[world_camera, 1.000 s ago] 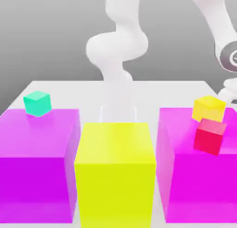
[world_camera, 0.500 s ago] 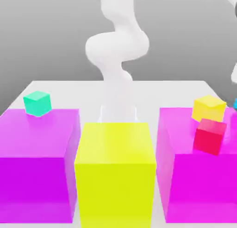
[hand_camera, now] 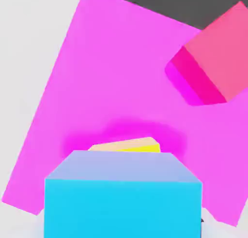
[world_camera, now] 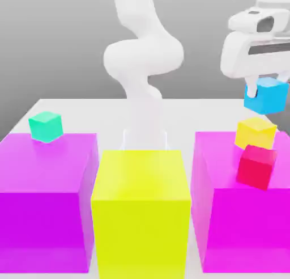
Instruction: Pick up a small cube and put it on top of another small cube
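The light-blue small cube has moved into the exterior view, clamped in the gripper, above the yellow small cube on the right-hand magenta block. You can likely proceed to final alignment and lowering. Its faces sit roughly upright, one vertical edge toward you; being a cube, it has no long axis.

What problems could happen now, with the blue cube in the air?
The blue cube, between the fingers of the hand, could land off-centre on the small yellow cube below and topple. The red cube sits close by, so it might get bumped.
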